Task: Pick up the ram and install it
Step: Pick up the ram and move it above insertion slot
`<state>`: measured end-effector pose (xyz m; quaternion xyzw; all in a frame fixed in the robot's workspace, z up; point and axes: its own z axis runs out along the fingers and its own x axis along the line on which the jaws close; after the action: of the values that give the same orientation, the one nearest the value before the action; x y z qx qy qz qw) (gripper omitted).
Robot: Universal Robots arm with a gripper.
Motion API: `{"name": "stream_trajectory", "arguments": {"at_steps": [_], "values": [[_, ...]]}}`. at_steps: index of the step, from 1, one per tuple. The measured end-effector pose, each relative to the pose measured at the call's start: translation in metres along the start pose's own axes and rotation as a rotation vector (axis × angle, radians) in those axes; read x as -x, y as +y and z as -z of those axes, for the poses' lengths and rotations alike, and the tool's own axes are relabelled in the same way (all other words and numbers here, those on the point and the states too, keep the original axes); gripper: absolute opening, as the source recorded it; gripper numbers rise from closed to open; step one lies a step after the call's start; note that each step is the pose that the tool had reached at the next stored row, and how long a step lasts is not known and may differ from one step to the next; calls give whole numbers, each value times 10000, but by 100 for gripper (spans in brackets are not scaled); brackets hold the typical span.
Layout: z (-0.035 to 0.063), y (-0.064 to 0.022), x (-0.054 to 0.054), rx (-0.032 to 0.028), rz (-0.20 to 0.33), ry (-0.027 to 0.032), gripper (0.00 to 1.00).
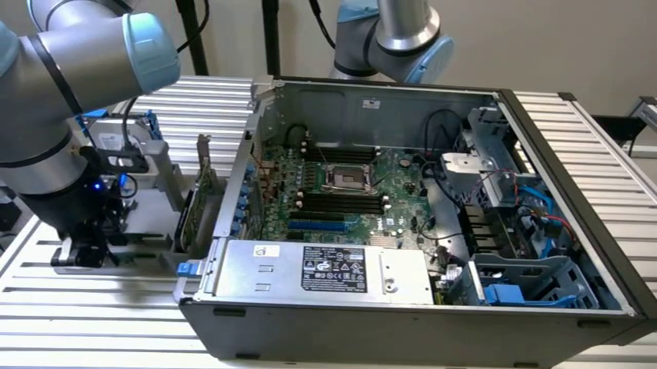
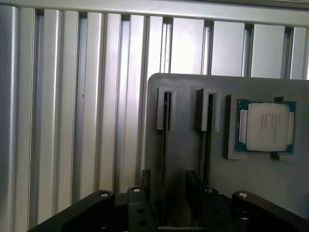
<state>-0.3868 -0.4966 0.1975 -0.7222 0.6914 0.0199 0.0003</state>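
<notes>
The ram [image 2: 165, 135] stands edge-on in a narrow slot of a grey holder [image 2: 186, 150], showing as a thin dark strip. A second thin stick [image 2: 207, 135] stands in the neighbouring slot. My gripper [image 2: 169, 182] is open, with one black finger [image 2: 145, 180] on each side of the first slot and the ram between them, apart from both. In the exterior view the gripper [image 1: 88, 247] hangs low over the holder [image 1: 144, 231], at the exterior view's left of the open computer case [image 1: 411, 307]. Black memory slots [image 1: 334, 204] lie on the motherboard inside.
A square silver processor chip [image 2: 266, 126] lies in a pocket of the holder beside the slots. A taller green expansion card [image 1: 200, 201] stands between the holder and the case wall. A second robot arm [image 1: 395, 38] rises behind the case. The table is ribbed aluminium [image 2: 72, 121].
</notes>
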Motion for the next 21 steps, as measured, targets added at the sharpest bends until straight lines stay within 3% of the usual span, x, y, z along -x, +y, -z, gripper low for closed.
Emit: {"name": "stream_trajectory", "arguments": {"at_steps": [6,8,9,15,16,21], "values": [[-9,2,-31,1,-1,1,42],[-12,2,-44,1,-1,1,40],[-14,3,-49,1,-1,1,33],[-15,-2,-57,4,-1,1,31],[-15,-3,-57,4,-1,0,24],[-14,-6,-57,5,-1,0,22]]}}
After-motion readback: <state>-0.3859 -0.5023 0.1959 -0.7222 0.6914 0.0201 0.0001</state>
